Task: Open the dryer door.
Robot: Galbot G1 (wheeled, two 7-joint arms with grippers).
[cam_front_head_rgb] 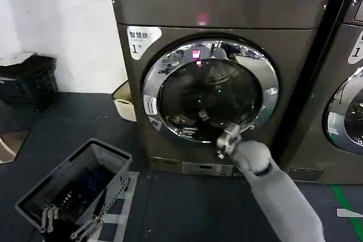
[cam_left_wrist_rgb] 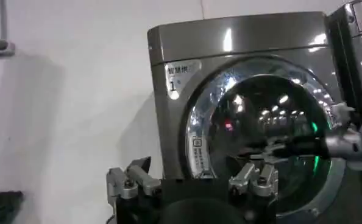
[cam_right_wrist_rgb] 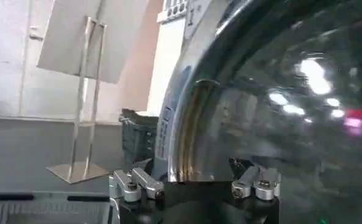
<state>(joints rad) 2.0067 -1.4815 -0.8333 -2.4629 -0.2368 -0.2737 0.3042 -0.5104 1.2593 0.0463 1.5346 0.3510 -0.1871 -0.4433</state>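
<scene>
Door: dryer door [cam_front_head_rgb: 211,92] looks closed | right gripper [cam_front_head_rgb: 228,140], fingers apart, at its lower chrome ring | pull remains | left gripper [cam_left_wrist_rgb: 193,182] apart, waits.

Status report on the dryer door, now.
Right gripper open at dryer door lower rim. Left gripper open, held back. Door shut. Basket on floor, off to the left.

The boxy metallic dryer [cam_front_head_rgb: 221,9] is dark grey-brown, with a pink light [cam_front_head_rgb: 202,20] glowing on its top panel and a white corner sticker [cam_front_head_rgb: 142,39] printed with a dark "1". Its round porthole door [cam_front_head_rgb: 211,92] has a shiny chrome ring around dark tinted glass. The slatted plastic basket [cam_front_head_rgb: 79,188] is grey on a black floor [cam_front_head_rgb: 187,208].
</scene>
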